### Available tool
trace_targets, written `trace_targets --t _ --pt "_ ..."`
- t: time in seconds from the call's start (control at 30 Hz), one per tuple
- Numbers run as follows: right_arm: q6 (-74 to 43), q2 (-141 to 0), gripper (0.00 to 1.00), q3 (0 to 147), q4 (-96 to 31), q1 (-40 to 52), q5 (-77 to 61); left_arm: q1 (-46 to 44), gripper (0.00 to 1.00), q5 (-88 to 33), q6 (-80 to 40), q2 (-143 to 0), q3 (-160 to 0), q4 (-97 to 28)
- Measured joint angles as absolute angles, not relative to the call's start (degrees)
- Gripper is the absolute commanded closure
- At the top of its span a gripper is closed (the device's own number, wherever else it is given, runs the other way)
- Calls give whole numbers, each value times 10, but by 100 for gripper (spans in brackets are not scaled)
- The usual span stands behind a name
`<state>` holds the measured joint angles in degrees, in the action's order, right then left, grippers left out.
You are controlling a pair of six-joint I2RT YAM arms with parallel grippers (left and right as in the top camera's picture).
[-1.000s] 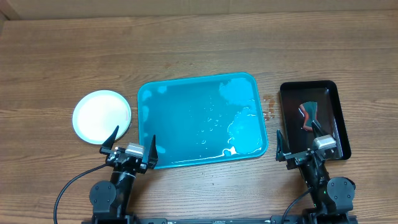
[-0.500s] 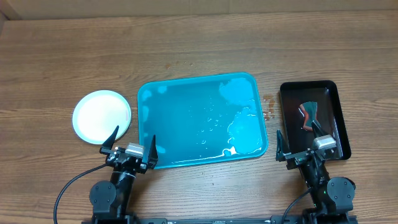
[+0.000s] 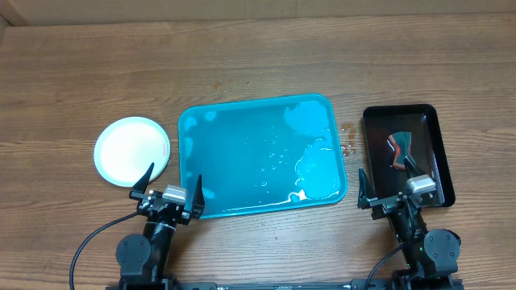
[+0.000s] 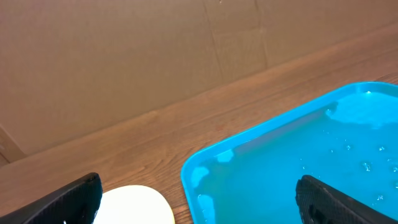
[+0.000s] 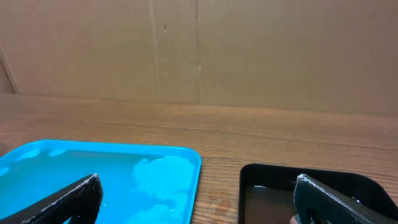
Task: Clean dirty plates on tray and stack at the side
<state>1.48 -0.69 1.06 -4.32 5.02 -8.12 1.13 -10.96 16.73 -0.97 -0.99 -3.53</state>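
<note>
Left tool (image 3: 172, 177) and right tool (image 3: 385, 175) — both spread wide, empty — by the tray (image 3: 234, 153) near corners

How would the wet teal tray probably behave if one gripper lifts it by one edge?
The tray looks like rigid plastic, so it should stay stiff. A water film glistens inside, so the rim may be slippery and liquid would probably run to the low side.

Your black two-finger left gripper (image 3: 174, 175) and right gripper (image 3: 384, 169): pointed black fingers (image 4: 74, 199), pale grey wrist blocks (image 3: 175, 193), thin black cables (image 3: 78, 254) trailing below.
</note>
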Motion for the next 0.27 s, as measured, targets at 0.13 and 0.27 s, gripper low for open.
trace_targets --t 0.13,0.27 --pt "15 -7 0 11 -43 50 -81 11 0 -109 167 -10 -10 -35" --pt "15 -7 0 11 -43 50 -81 11 0 -109 167 -10 -10 -35"
